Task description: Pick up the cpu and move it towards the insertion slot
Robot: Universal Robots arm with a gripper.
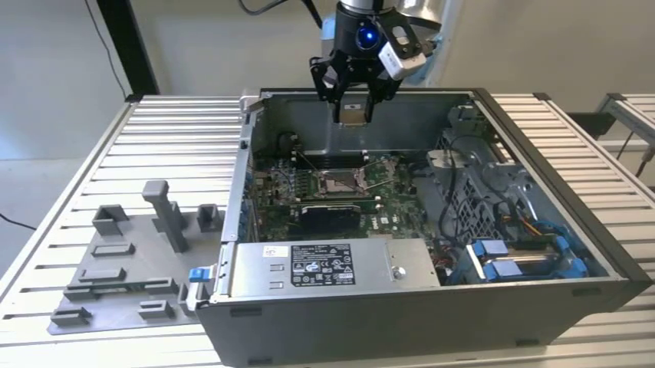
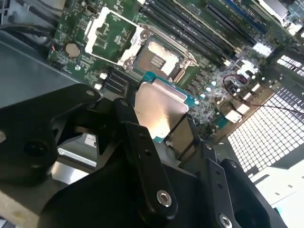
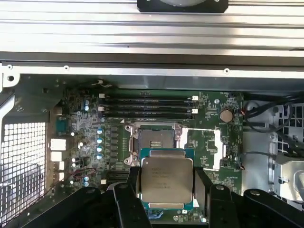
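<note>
The hand [image 1: 353,98] hangs above the rear part of the open computer case [image 1: 603,253], which rests on the ribbed metal counter [image 1: 61,192]. Its black fingers [image 3: 130,183] are closed on opposite edges of the cpu [image 1: 353,113], which is held clear of the board below it. In both wrist views the cpu [image 3: 167,179] sits between the fingers with its silvery top face toward the cameras and a thin green border showing at its edges. In the second wrist view the cpu [image 2: 160,110] reflects light and lies just short of the insertion slot [image 2: 160,59]. The insertion slot [image 3: 156,141] is open, with a brownish centre, a silver frame and its metal load plate [image 3: 205,148] swung out to one side. In the exterior view the insertion slot [image 1: 338,182] lies on the green circuit board [image 1: 394,218], lower in the picture than the hand. Four long memory slots [image 3: 147,107] run beside the insertion slot. A grey fixture plate [image 1: 128,268] with upright blocks sits on the counter at the exterior view's left, just beside the case.
</note>
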